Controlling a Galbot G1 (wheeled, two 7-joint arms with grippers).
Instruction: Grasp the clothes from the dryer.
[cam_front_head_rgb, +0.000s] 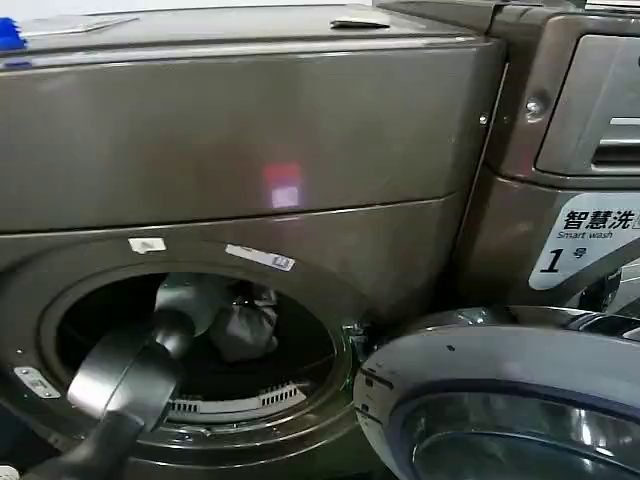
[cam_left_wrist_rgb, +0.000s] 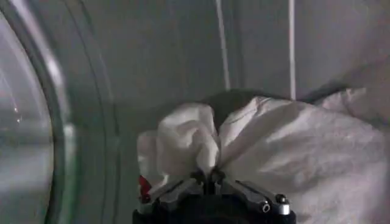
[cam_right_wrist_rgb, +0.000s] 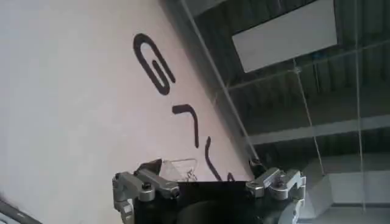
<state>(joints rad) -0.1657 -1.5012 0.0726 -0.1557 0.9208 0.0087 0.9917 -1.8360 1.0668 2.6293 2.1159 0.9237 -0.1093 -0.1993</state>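
The bronze-brown dryer faces me with its round drum opening uncovered. My left arm reaches into the drum, and my left gripper is against a bundle of pale grey clothes. In the left wrist view the left gripper is shut on a pinched fold of the white clothes, which bunch up just past its fingertips. The drum wall curves behind the cloth. My right gripper is open and holds nothing, pointing at a white panel with dark lettering.
The grey-rimmed glass porthole door hangs open at the lower right, close to the opening's edge. A second machine with a white "1" sticker stands on the right. A lint grille lines the drum's front lip.
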